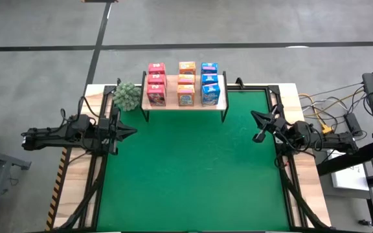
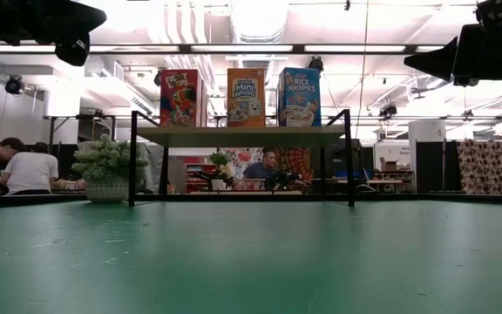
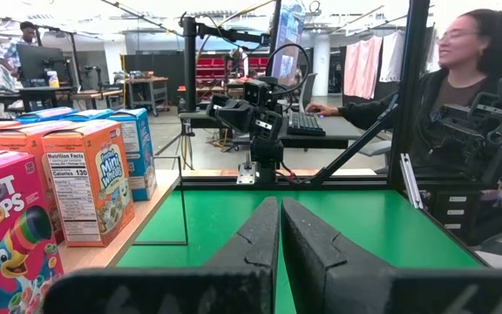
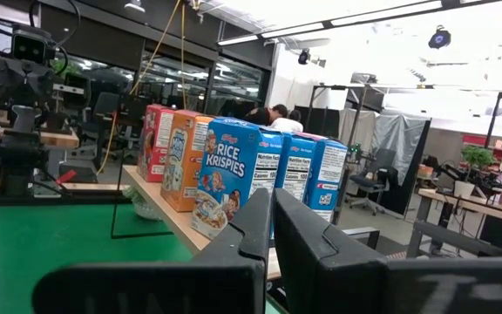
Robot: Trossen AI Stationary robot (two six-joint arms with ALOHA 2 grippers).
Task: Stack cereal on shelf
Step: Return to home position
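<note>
Evidently the stacking is judged finished: all nine cereal boxes (image 1: 186, 83) are lined up by colour on the shelf (image 1: 172, 103), well apart from the left claw (image 1: 127, 132) and the right claw (image 1: 258, 127), both pressed together and empty, so only parking is left.

Grey floor (image 1: 44, 26), bright ceiling lights (image 2: 260, 13), desks (image 4: 464, 203) w/ people (image 2: 29, 170) in bkgd
</note>
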